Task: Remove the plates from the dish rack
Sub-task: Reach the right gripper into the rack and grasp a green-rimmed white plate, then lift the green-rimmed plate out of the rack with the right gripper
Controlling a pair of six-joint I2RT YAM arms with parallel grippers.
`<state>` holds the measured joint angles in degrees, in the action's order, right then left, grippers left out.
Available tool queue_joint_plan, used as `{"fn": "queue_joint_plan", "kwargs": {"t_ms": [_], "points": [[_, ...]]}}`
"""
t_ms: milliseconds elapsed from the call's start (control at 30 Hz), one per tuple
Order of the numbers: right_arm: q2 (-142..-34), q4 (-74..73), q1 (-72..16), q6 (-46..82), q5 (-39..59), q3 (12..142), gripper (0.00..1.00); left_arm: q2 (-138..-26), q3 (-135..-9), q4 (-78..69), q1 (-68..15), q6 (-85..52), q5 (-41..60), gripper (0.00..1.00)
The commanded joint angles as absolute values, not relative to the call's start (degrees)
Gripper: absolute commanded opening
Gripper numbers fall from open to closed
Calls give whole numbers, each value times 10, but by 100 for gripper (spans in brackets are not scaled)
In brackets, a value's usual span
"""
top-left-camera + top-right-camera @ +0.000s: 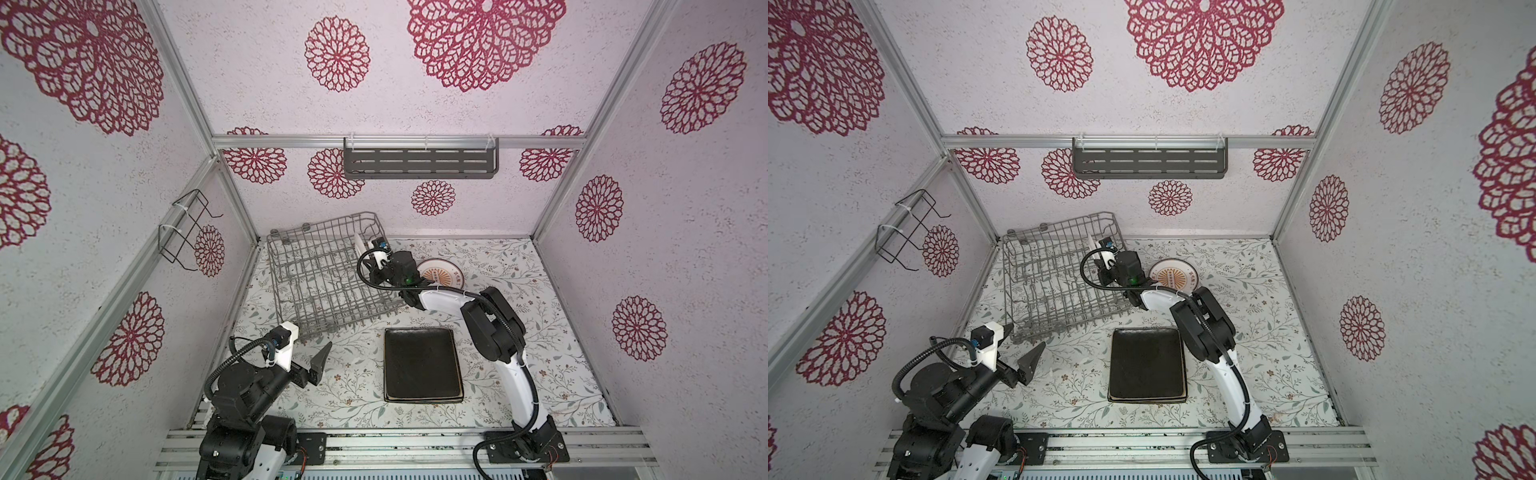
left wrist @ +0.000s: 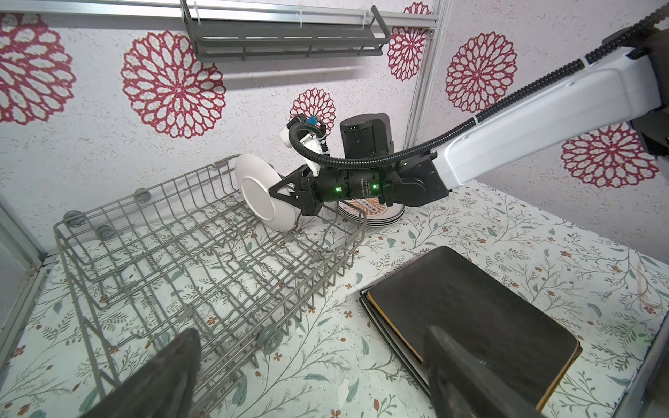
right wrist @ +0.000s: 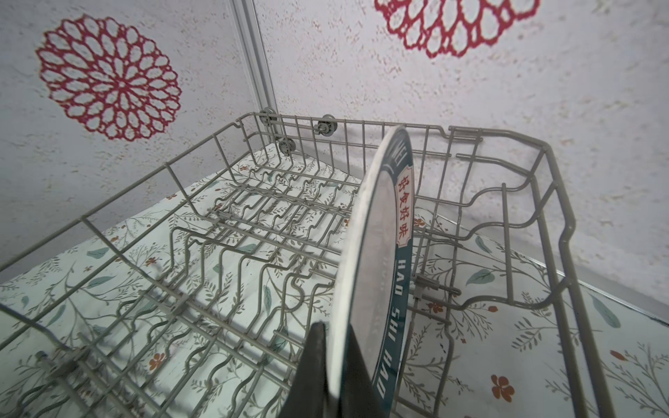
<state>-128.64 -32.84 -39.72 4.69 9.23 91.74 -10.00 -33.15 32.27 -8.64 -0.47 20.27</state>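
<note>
The right pincer [image 2: 278,191] is clamped on the rim of a round plate [image 2: 259,195], which stands on edge in the far right corner of the rack [image 1: 316,274]. The left pincer [image 1: 1021,344] hangs wide open and empty by the rack's near corner. On the table [image 1: 540,332] lie a round stack [image 1: 442,272] just beside the rack and a brown-topped rectangular stack [image 1: 422,363].

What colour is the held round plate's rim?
Plate rim: dark teal-blue, white lettering; best in right wrist view.
</note>
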Motion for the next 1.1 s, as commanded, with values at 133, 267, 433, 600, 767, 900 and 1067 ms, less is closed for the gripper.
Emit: {"fn": "queue_joint_plan", "kwargs": {"t_ms": [133, 267, 433, 600, 767, 900, 1067], "points": [[-1132, -450, -386, 70, 164, 871, 0, -89, -324, 313, -91, 10, 211, 97], [-1053, -433, -360, 30, 170, 805, 0, -84, -320, 311, -91, 14, 212, 97], [-933, -254, -321, -161, 91, 746, 0, -90, -319, 310, -91, 14, 219, 97], [-868, -54, -298, -359, -10, 729, 0, -101, -315, 301, -91, 14, 232, 97], [-832, 0, -290, -438, -77, 679, 0, -101, -309, 295, -91, 23, 235, 97], [-823, -16, -290, -462, -116, 636, 0, -104, -307, 295, -91, 20, 251, 97], [-847, -21, -294, -478, -139, 621, 0, -103, -306, 295, -91, 22, 249, 97]]}}
